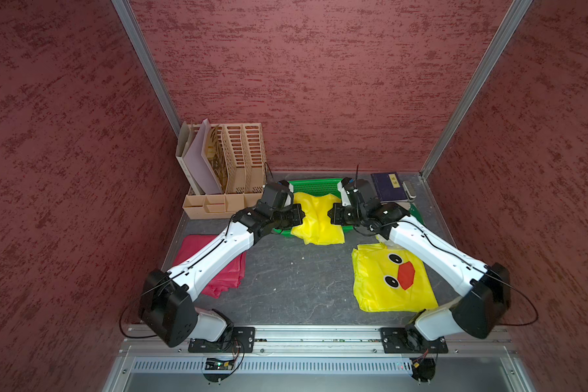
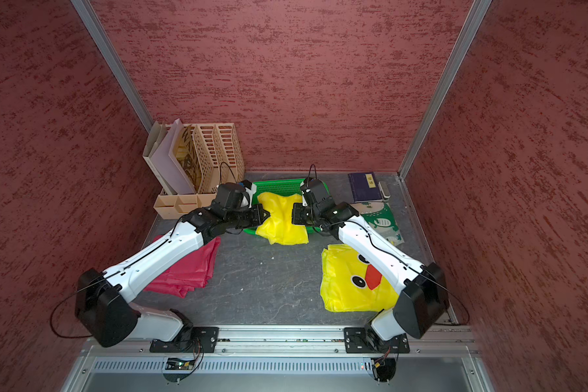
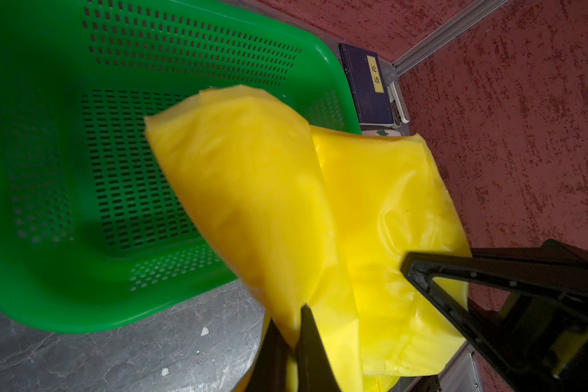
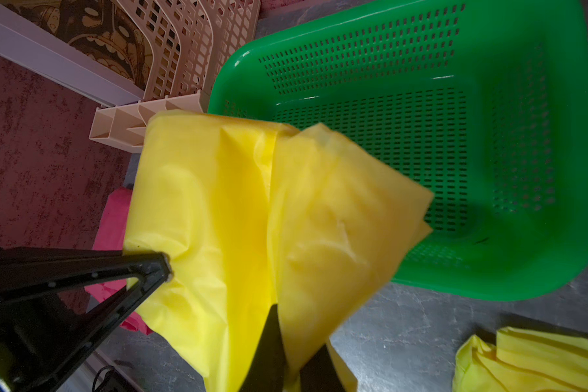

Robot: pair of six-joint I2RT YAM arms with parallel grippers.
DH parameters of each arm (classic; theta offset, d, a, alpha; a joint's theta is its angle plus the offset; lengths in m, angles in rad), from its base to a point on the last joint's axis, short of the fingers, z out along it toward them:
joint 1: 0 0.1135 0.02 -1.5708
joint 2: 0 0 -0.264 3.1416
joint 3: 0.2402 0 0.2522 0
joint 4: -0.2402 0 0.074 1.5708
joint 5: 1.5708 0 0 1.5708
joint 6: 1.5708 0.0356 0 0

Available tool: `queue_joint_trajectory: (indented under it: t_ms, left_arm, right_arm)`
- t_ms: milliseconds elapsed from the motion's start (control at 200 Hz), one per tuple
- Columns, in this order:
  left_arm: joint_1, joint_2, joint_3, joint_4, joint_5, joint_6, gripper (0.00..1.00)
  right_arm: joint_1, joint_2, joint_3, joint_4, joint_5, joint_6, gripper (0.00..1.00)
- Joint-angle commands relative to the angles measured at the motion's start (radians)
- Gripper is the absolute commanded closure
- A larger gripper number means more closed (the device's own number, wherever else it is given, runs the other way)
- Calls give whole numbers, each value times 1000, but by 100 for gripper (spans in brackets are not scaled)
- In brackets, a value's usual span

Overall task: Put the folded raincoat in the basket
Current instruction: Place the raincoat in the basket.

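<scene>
1. The folded plain yellow plastic raincoat (image 1: 316,217) is held in the air by 2 pincers.
2. The left pincer (image 4: 165,268) is clamped narrow on 1 side edge of the raincoat, and the right pincer (image 3: 406,268) is clamped narrow on the opposite edge.
3. The raincoat hangs over the near part of the bright green perforated plastic basket (image 1: 311,186). Its lower edge overlaps the near rim, but contact cannot be determined.
4. A yellow duck-face raincoat (image 1: 391,278) and a red folded raincoat (image 1: 218,268) lie on the grey surface (image 1: 286,288), both well apart from the basket.
</scene>
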Motion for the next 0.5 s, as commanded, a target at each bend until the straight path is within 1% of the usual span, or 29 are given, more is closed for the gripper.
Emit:
queue_joint_trajectory:
  t_ms: [0, 235, 376, 491]
  left_arm:
    - [40, 62, 68, 74, 71, 43, 100]
    - [105, 221, 178, 84, 117, 74, 100]
    - [152, 283, 197, 104, 139, 76, 100]
    - [186, 320, 199, 121, 153, 84, 100]
  right_arm:
    - [-49, 67, 60, 43, -96, -52, 100]
    - [-132, 239, 184, 76, -185, -86, 100]
    - [-167, 335, 248, 96, -228, -98, 100]
    - [-185, 402, 291, 109, -235, -117, 100]
